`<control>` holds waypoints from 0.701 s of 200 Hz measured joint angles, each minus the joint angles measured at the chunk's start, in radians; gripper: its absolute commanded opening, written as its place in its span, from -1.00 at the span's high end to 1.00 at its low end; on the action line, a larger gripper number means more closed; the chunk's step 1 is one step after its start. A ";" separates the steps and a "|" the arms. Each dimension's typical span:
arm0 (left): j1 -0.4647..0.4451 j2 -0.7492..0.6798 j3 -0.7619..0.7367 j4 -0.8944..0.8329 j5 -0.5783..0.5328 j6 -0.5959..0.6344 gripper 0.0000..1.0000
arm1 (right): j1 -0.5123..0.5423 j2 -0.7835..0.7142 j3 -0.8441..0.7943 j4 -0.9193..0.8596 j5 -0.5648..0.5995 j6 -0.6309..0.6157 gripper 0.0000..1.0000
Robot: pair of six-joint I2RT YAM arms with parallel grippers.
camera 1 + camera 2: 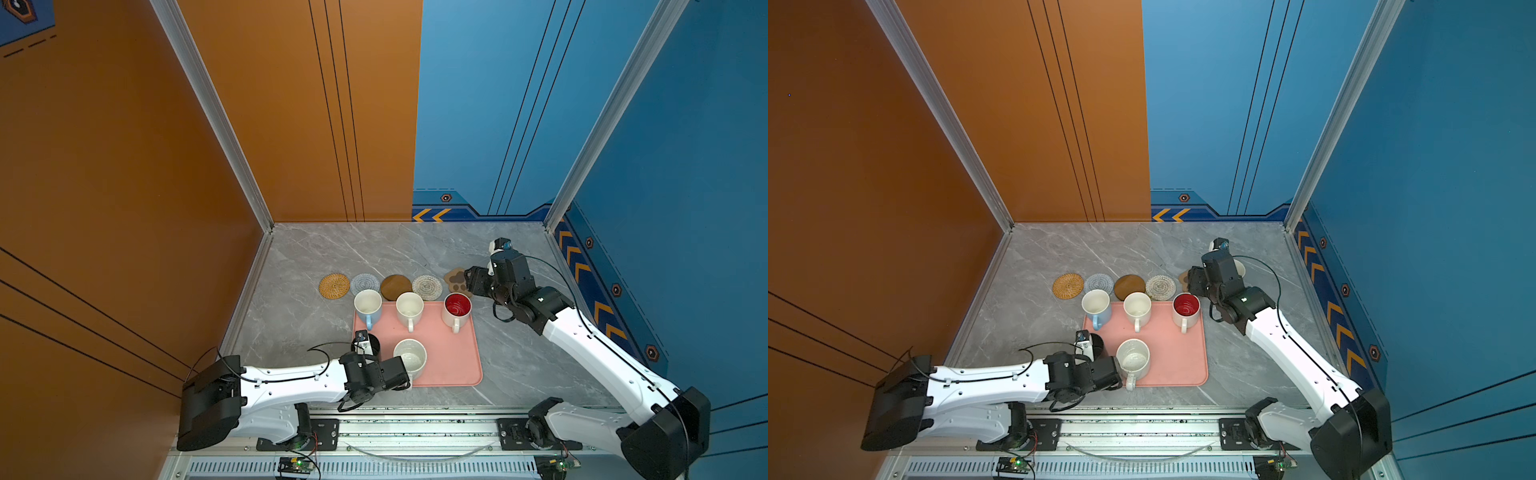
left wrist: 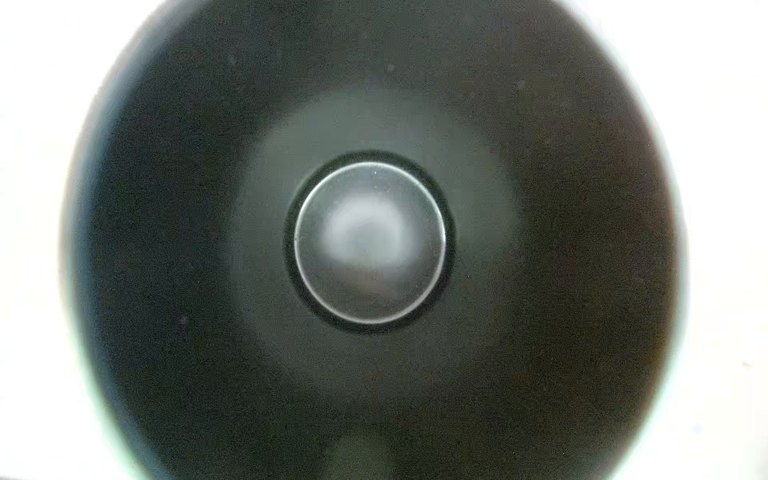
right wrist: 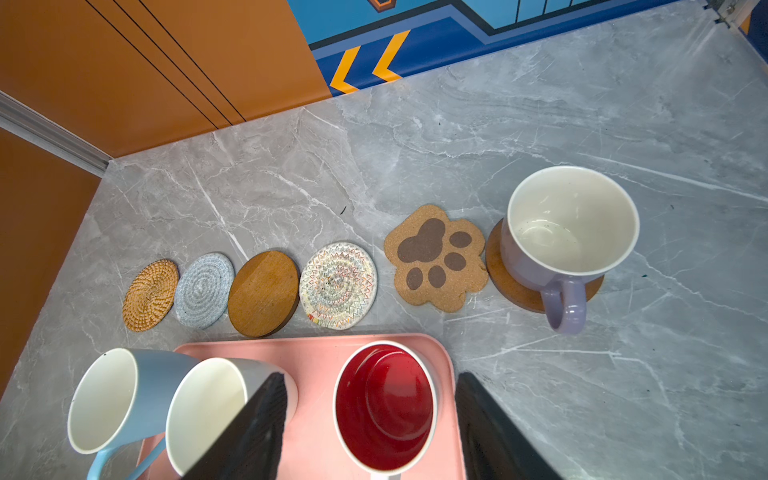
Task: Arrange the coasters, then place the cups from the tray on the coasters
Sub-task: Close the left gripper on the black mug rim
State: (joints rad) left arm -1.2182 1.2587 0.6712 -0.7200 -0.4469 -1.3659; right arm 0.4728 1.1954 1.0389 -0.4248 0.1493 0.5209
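Five coasters lie in a row behind the pink tray [image 1: 451, 361]: orange rattan [image 1: 334, 285], grey [image 1: 365, 284], brown [image 1: 395, 286], beige woven [image 1: 427, 286] and paw-print [image 3: 436, 257]. A lavender cup [image 3: 569, 232] stands on another brown coaster [image 3: 511, 291]. On the tray stand light blue [image 1: 368, 307], white [image 1: 409, 309], red-inside [image 1: 457, 308], speckled [image 1: 410, 357] and black [image 1: 373, 345] cups. My left gripper is down at the black cup [image 2: 370, 241], its jaws hidden. My right gripper [image 3: 370, 415] hovers open over the red-inside cup [image 3: 384, 407].
Orange wall on the left, blue walls behind and on the right. A metal rail [image 1: 415, 428] runs along the table's front edge. Bare marble [image 1: 374, 249] lies behind the coaster row.
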 measured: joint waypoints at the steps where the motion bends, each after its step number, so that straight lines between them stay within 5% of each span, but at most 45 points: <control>1: 0.000 0.000 0.000 0.000 0.000 0.000 1.00 | 0.000 0.000 0.000 0.000 0.000 0.000 -0.26; 140: -0.086 -0.011 0.137 -0.139 -0.023 0.026 1.00 | 0.000 0.000 -0.001 0.000 -0.015 0.000 -0.26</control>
State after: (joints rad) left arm -1.3045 1.2472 0.8078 -0.8593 -0.4702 -1.3399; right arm 0.4725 1.1954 1.0382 -0.4248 0.1345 0.5209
